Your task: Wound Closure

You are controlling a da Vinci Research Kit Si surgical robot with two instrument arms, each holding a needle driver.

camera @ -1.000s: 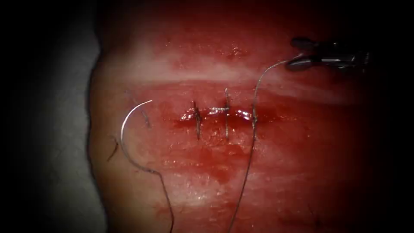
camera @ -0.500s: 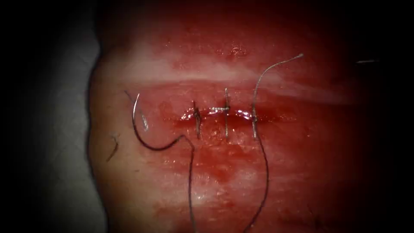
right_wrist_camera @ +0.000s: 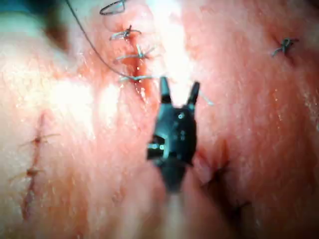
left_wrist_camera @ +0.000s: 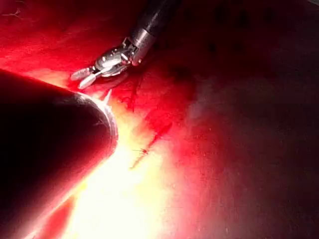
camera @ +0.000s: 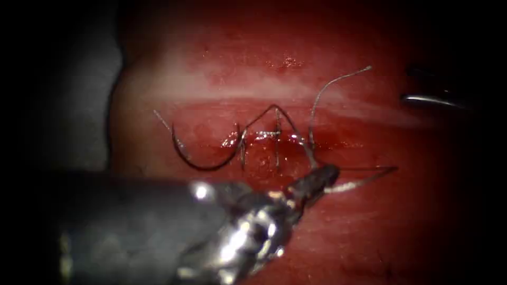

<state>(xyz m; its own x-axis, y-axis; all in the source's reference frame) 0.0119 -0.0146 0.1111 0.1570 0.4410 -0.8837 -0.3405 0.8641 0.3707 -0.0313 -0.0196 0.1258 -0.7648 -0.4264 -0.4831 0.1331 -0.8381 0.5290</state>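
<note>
the left tool (camera: 328, 175) comes in low across the near side of the tissue (camera: 211, 79), its tip just below the right end of the cut (camera: 264, 138). its fingers look clamped on the thread (camera: 296, 134), which runs slack from that tip up to a peak above the cut and down again to the needle's rear end beside the leftmost stitch (camera: 242, 150). a thin pale strand sticks out to the right of the tip; what it is cannot be told.

the needle (camera: 203, 167) lies free on the surface, not in the tissue, as a dark curve open upward just left of the cut. no tool holds it. a short cut end of thread (camera: 162, 120) lies by its far tip.

three stitches cross the cut, with red fluid (camera: 264, 158) pooled around them. from the rightmost stitch (camera: 311, 145) a loose tail of thread (camera: 338, 80) curls up and to the right.

the right tool (camera: 409, 83) sits well off to the right of the cut, fingers apart and holding nothing. its own wrist view shows the same tool (right_wrist_camera: 178, 92) with both fingers spread above the tissue (right_wrist_camera: 89, 99), near the row of stitches (right_wrist_camera: 137, 52). the left wrist view also shows the right tool (left_wrist_camera: 79, 80) with fingers slightly apart over the tissue (left_wrist_camera: 224, 124).
</note>
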